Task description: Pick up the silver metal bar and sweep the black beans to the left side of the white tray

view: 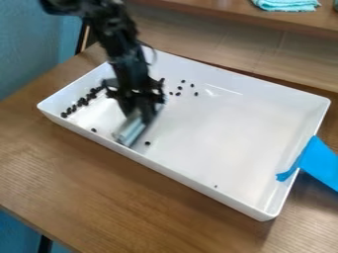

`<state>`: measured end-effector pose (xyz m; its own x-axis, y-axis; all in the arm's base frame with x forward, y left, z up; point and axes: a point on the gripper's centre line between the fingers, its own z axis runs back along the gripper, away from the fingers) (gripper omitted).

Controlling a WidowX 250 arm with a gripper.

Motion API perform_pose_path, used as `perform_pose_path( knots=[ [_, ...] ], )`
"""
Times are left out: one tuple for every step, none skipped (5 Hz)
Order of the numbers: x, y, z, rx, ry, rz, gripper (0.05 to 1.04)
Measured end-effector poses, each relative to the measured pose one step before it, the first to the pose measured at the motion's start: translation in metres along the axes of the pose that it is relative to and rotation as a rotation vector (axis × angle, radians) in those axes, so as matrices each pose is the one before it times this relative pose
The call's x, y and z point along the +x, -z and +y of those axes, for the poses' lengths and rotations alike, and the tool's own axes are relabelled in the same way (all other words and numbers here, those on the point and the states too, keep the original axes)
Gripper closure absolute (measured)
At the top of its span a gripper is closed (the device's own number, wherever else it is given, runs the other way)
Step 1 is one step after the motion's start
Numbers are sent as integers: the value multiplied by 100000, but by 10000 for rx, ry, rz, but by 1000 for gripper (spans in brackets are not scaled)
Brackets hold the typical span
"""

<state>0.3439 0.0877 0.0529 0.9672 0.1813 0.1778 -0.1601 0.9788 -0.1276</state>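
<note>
The black gripper (140, 109) hangs down into the left part of a white rectangular tray (218, 195), shut on a pale blue-grey flat tool (132, 129). The tool's lower edge is at the tray floor, near the front-left wall. Small dark bean-like pieces (83, 101) lie in a line along the tray's left end. Several more pieces (179, 93) are scattered just right of the gripper, by the back wall. One piece (147, 143) lies right of the tool and another (94, 130) left of it. The arm hides part of the tray's back-left side.
Blue tape (319, 163) runs over the tray's right wall onto the wooden table (99, 190). Behind the tray is a raised wooden shelf (218, 22) with a folded turquoise cloth (288, 5) on it. A blue wall (26, 49) stands at the left.
</note>
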Motion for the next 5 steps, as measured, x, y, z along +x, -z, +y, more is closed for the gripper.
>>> perform_pose_path(
  knots=[
    [-1094,-464,2335,-86,375,-371,703],
    [-971,445,1687,9,426,-537,703],
    [91,-425,1442,173,-47,-264,703],
    [1914,-1983,1060,17,-454,-126,703],
    [1491,-2072,-1504,-760,-751,411,703]
  ],
)
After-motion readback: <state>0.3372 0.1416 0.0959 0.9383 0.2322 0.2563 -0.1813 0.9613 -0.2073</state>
